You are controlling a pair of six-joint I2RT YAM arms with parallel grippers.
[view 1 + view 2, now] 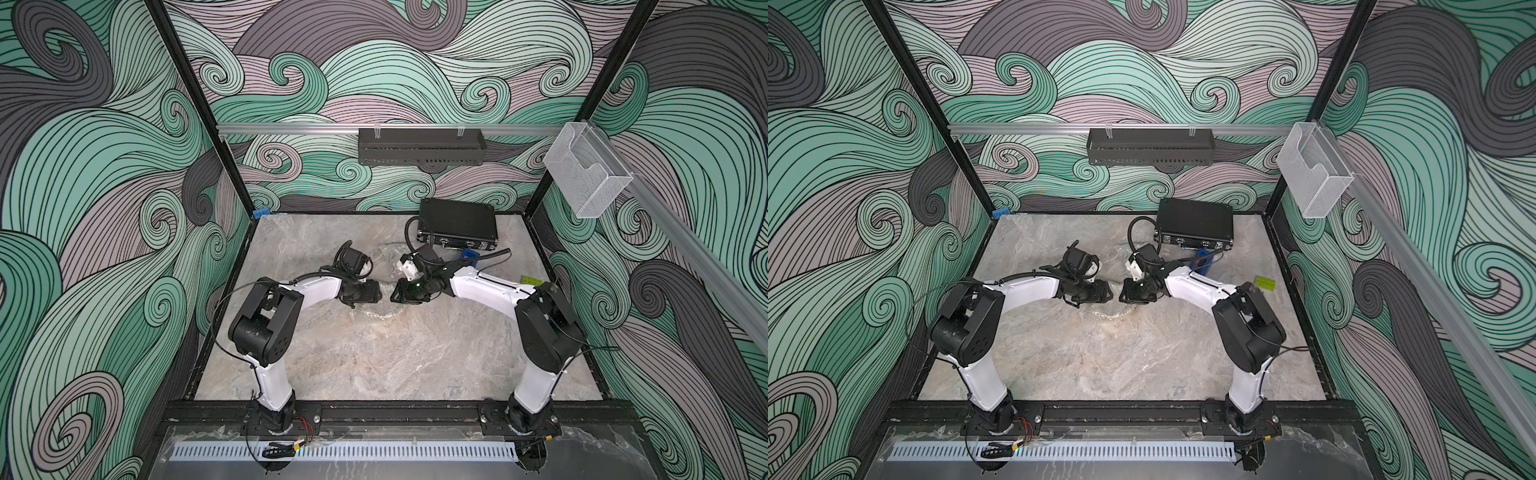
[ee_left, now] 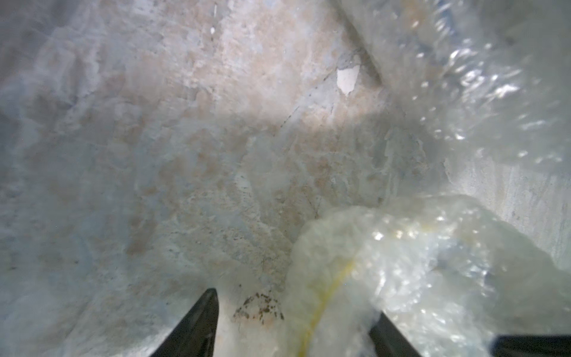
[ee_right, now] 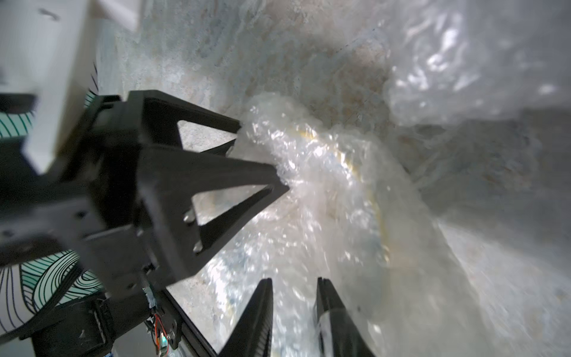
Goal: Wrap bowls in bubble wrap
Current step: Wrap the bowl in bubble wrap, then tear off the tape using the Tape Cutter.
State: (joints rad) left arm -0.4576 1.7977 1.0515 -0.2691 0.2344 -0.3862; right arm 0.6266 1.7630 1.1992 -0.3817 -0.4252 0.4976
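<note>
we see the left gripper (image 3: pixel 262 156) with jaws parted, tips touching the bubble wrap (image 3: pixel 309 191) bundled round a bowl (image 2: pixel 335 283) at mid-table; the right gripper (image 3: pixel 294 279) faces it, jaws slightly apart over that wrap; beyond lie a second sheet (image 1: pixel 388 257), then a black case (image 1: pixel 457 222)

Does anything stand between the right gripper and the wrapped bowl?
Nothing visible does. The right gripper, jaws apart, hangs right at the bubble wrap that covers the bowl. The left gripper is at the bundle's far side, not in between.
</note>
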